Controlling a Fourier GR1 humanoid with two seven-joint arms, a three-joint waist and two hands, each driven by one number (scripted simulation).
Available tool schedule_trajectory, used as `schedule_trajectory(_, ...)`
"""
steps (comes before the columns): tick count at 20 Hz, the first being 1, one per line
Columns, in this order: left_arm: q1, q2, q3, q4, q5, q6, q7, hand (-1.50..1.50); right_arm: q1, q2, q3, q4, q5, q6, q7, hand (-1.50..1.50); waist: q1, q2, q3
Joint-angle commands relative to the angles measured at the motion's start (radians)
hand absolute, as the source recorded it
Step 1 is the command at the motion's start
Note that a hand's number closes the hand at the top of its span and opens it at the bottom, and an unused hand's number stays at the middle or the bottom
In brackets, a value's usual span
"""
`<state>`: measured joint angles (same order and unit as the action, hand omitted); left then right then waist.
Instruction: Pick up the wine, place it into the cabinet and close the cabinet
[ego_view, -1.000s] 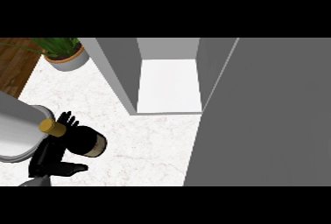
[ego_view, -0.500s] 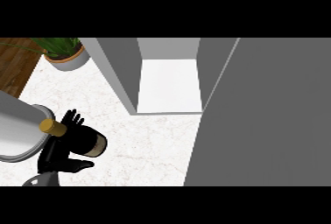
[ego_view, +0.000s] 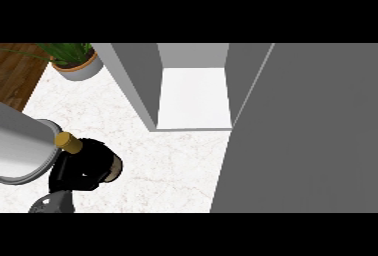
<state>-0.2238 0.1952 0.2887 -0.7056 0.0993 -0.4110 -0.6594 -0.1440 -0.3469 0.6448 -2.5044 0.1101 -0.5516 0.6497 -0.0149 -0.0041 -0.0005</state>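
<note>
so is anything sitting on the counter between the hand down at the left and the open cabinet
Nothing visible does. The marble counter between the left hand and the cabinet opening is bare, its door swung open at the right. The potted plant stands off to the far left.

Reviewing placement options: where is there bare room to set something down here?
Free: the white cabinet floor between its walls, and the marble counter before it. Crowded: lower left, where the left robot hand works; the potted plant fills the far-left corner.
</note>
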Motion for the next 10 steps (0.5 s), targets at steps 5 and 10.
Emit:
schedule_trajectory(5,0.063,-0.004,-0.039,-0.068,-0.033,0.010,-0.088,1.50,0.090,-0.055,0.039,-0.191,0.120,-0.005,0.031,-1.50,0.003,-0.001,0.000)
schedule_trajectory(10,0.075,-0.066,-0.095,-0.085,-0.069,0.049,-0.099,1.50,0.127,-0.080,0.023,-0.212,0.072,0.001,-0.010,-1.50,0.000,-0.001,0.000)
